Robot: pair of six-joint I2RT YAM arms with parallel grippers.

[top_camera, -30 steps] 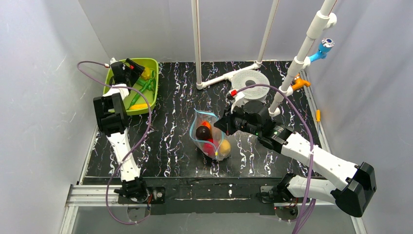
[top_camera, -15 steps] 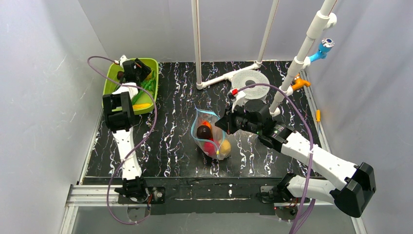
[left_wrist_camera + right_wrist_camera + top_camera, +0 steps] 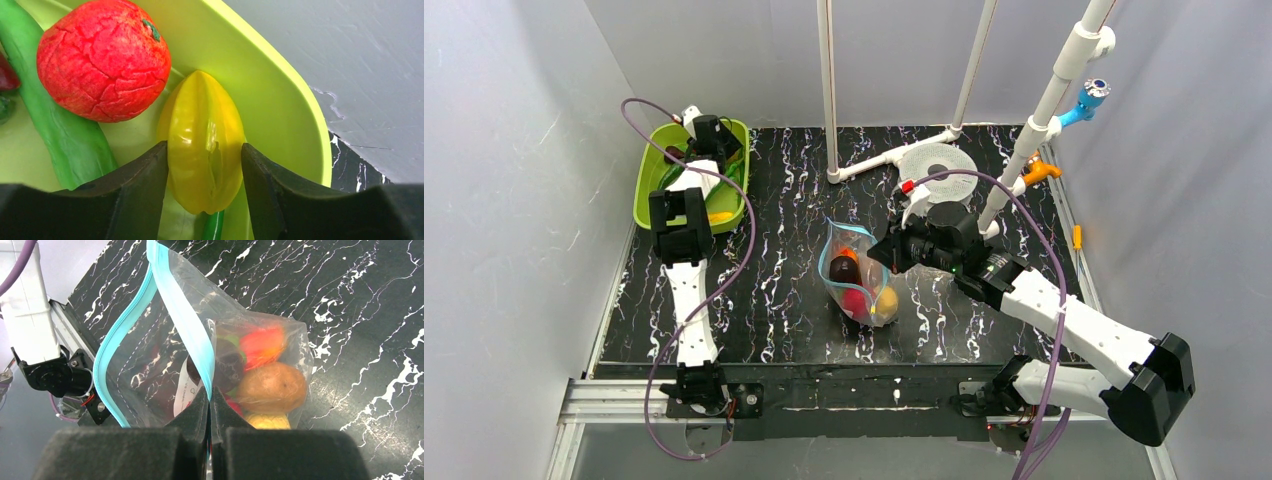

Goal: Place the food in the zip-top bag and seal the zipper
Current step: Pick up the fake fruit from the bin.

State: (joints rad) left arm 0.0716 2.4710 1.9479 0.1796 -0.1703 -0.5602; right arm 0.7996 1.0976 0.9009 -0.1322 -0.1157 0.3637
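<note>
Left jaws: flank the yellow fruit in the green tray, at 10 o'clock on the bench; we cannot tell if they grip yet.
Right jaws: clenched on the zip-top bag, mid-bench.
Risk: we judge the slick fruit may squirt free, or the zipper may slip out.
Hidden: the fruit's underside.

Bright, even lighting, soft shadows, close foregrounds slightly blurred.
</note>
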